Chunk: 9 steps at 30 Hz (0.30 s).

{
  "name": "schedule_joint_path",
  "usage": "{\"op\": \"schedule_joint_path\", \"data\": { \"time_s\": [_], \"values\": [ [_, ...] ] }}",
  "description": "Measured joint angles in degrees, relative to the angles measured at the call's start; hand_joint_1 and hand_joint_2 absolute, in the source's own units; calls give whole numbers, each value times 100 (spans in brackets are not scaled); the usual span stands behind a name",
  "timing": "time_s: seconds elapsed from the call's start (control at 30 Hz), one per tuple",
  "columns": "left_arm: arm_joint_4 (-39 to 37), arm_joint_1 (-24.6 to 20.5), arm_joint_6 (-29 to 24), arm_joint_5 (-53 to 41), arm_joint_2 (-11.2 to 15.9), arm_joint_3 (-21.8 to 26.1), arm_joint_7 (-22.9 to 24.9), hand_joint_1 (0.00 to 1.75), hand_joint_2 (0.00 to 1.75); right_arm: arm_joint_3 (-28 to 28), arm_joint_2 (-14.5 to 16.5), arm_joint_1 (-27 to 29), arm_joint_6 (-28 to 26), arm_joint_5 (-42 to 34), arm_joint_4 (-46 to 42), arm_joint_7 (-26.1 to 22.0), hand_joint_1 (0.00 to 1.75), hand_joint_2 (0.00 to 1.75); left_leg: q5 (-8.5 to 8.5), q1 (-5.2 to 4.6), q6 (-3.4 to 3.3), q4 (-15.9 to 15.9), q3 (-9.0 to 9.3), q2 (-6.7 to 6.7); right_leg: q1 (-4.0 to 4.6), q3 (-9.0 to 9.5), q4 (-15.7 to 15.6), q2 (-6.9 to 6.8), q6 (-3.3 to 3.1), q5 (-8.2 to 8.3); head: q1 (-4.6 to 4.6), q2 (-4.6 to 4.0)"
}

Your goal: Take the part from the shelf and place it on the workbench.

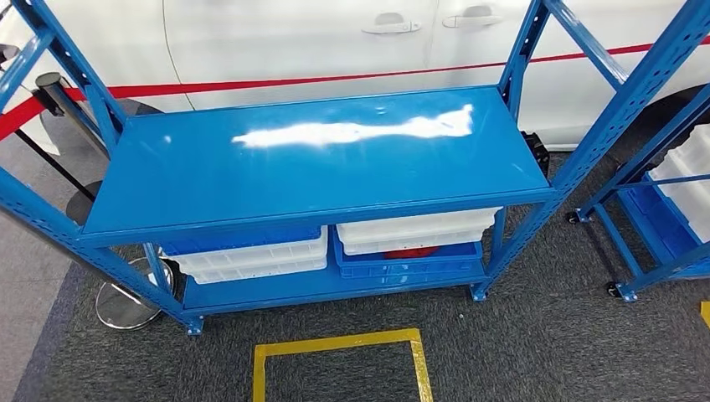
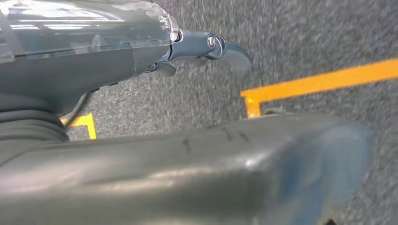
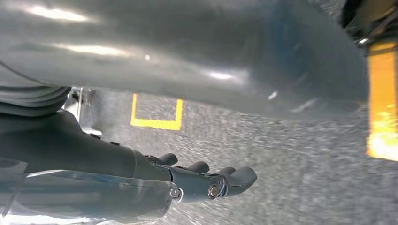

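Observation:
A blue metal shelf (image 1: pixel 318 159) stands in front of me with a bare, shiny top board. On its lower level, at the right, a red part (image 1: pixel 410 251) peeks out of a blue bin (image 1: pixel 410 268) beneath stacked white bins (image 1: pixel 416 228). My left hand (image 2: pixel 155 61) hangs over the grey carpet; its fingers (image 2: pixel 220 47) lie fairly straight, apart from the thumb (image 2: pixel 211 168), and hold nothing. My right hand (image 3: pixel 187 183) also hangs over the carpet, its fingers (image 3: pixel 234 178) stretched out away from the thumb (image 3: pixel 187 61), with nothing in it.
More white bins (image 1: pixel 251 260) and a blue one sit on the lower level's left. A yellow floor square (image 1: pixel 339 356) lies before the shelf. A second blue rack (image 1: pixel 670 209) with white bins stands right. A white car (image 1: pixel 293 42) is behind, a stanchion base (image 1: pixel 126 303) at left.

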<state>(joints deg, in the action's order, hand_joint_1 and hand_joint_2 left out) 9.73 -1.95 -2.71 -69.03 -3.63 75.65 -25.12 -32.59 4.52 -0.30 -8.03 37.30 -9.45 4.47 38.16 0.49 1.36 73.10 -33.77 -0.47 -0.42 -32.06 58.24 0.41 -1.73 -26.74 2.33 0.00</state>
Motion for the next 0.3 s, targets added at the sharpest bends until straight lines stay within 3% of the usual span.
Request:
{"op": "schedule_joint_path", "data": {
  "time_s": [0.03, 0.07, 0.17, 0.2, 0.23, 0.3],
  "values": [
    [0, 4, -40, 15, -2, 3, 0, 0, 0, 1, 0, -5, 11, 16, -1, -12, 0, 175, 87, 14, 17, -37, -99, 4, -5, 87, 0, 6, 11, -67, 0, 0],
    [0, 8, -69, 25, -5, 5, -3, 0, 0, 1, 1, -6, 24, 29, -1, -21, 0, 175, -9, 27, 31, -230, -129, 8, -12, 180, 1, 8, 25, -136, -1, 0],
    [-1, 43, -107, 66, -26, 19, -19, 0, 0, 3, 2, 2, 46, 80, 2, -39, 0, 175, -951, 32, 8, -1150, -43, 31, -24, 408, 10, 9, 93, -323, 0, 0],
    [-2, 51, -111, 83, -35, 26, -21, 0, 0, 4, 2, -3, 51, 98, 2, -45, 0, 175, -1163, 19, -28, -1305, -28, 40, -21, 434, 14, 15, 129, -366, 1, 0],
    [-2, 56, -113, 96, -43, 32, -22, 0, 0, 7, 2, -8, 54, 116, 2, -48, 0, 175, -1249, 1, -69, -1347, -32, 46, -20, 443, 11, 21, 166, -397, 2, 0],
    [-2, 54, -115, 112, -52, 40, -24, 0, 0, 12, 2, -25, 58, 142, -1, -55, 0, 175, -1256, -20, -131, -1344, -29, 40, -20, 448, -9, 25, 226, -427, 1, 0]
  ]
}}
